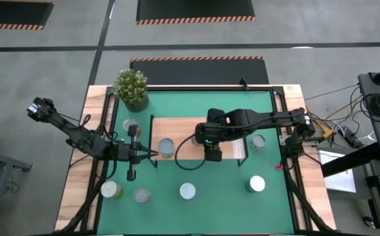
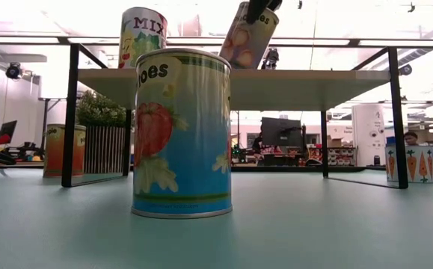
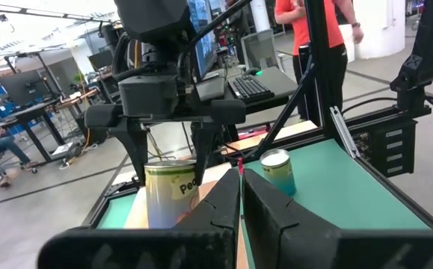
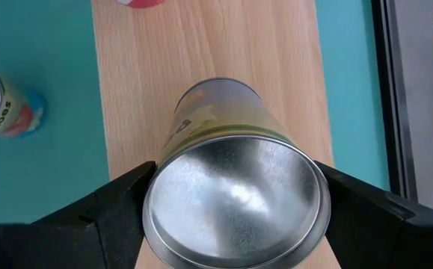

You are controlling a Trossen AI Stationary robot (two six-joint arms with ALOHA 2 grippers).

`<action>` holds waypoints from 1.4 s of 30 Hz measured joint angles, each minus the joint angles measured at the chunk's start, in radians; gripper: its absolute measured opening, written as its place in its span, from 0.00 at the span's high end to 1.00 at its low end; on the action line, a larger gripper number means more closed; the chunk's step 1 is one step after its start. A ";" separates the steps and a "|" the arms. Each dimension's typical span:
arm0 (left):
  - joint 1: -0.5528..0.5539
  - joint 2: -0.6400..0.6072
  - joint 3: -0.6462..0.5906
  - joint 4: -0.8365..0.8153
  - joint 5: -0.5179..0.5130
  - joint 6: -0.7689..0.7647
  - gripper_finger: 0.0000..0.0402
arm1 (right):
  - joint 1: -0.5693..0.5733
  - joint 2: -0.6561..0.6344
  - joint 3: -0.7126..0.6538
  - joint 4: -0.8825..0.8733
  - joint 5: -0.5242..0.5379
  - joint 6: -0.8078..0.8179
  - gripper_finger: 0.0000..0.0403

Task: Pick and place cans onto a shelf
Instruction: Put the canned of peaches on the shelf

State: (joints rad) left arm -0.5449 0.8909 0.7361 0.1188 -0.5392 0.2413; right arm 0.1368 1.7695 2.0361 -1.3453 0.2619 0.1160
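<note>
Overhead, perhaps eight cans (image 1: 188, 191), one shelf (image 1: 190, 124); right gripper (image 1: 212, 152) clasping one can (image 4: 235, 187), left gripper (image 1: 151, 155) closed.

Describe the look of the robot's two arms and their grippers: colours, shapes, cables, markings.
Both arms are black, built of slim jointed links. The left gripper ends in two long, wedge-shaped matte black fingers. The right gripper has a boxy black body with a flat crossbar and two narrow fingers. Dark cables loop behind the right gripper. A small green light glows on the right arm. No markings are legible.

A blue can (image 2: 181, 134) bears a red tomato; the shelf (image 4: 209, 52) is light wood, the mat (image 1: 222, 187) green.
</note>
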 joint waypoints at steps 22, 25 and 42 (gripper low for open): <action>0.000 0.000 0.000 0.009 0.000 -0.001 1.00 | 0.000 -0.002 0.002 0.031 0.001 0.022 0.11; 0.000 0.000 0.000 0.009 0.000 -0.001 1.00 | 0.000 -0.017 0.009 0.034 0.001 0.028 0.12; 0.000 0.000 0.000 0.009 0.000 0.000 1.00 | 0.002 -0.044 0.083 0.017 -0.004 0.047 0.31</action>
State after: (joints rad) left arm -0.5451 0.8909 0.7361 0.1276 -0.5392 0.2409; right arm 0.1387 1.7251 2.1193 -1.3285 0.2581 0.1629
